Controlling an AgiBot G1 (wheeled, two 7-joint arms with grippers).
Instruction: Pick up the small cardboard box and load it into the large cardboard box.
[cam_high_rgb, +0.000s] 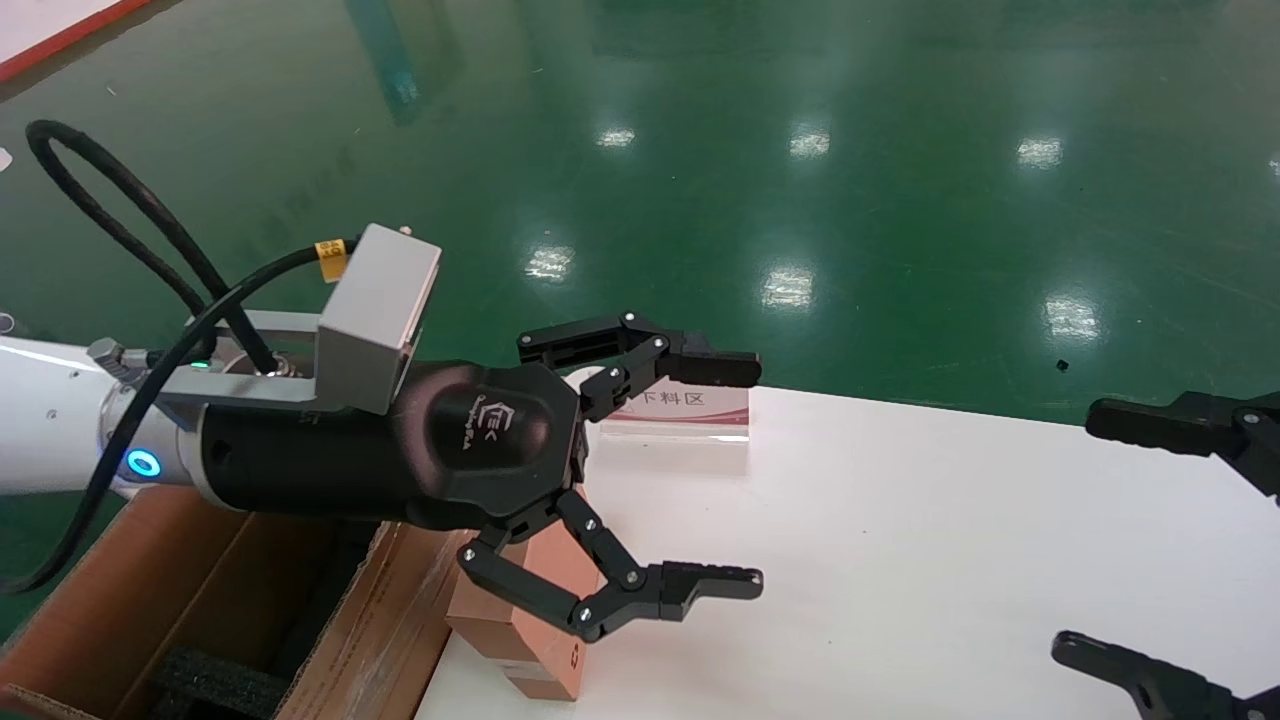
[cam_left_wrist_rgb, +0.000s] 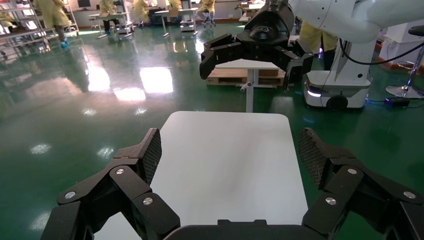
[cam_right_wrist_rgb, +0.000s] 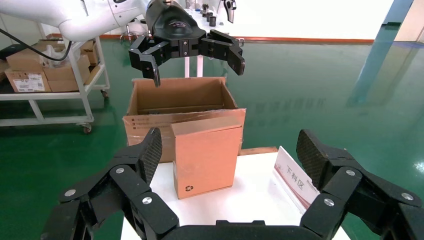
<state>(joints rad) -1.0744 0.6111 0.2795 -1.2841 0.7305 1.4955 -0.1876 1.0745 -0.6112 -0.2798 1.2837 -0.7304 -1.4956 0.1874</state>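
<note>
Left gripper: the black two-fingered left gripper (cam_high_rgb: 745, 475) is held above the white table's left end, over the small box; its fingers are spread wide with nothing between them; in the left wrist view the textured pads (cam_left_wrist_rgb: 150, 152) frame bare table top; in the right wrist view it (cam_right_wrist_rgb: 197, 62) hangs above the open carton and the small box.

Right gripper: the black right gripper (cam_high_rgb: 1080, 530) sits at the table's right side, well apart from the boxes; its fingers are spread wide and hold nothing; the left wrist view shows it (cam_left_wrist_rgb: 245, 62) beyond the table's far end.

Small box: the flat rectangular pinkish-brown small cardboard box (cam_right_wrist_rgb: 206, 157) stands upright on the table at its left edge, with a small dark printed mark near a lower corner; in the head view it (cam_high_rgb: 530, 625) lies partly under the left gripper's lower finger, not touched by it as far as can be seen.

Large box: the big brown corrugated large cardboard box (cam_right_wrist_rgb: 175, 107) stands off the table's left edge, just behind the small box, open at the top; a flap with small printed text hangs toward the table; black foam (cam_high_rgb: 215, 680) shows inside.

Table: white rectangular table (cam_high_rgb: 950, 560) on a glossy green floor (cam_high_rgb: 800, 130).

Sign: a white-and-red sign card (cam_high_rgb: 690, 410) in a clear stand rests at the table's far edge, near the left gripper's upper finger.
</note>
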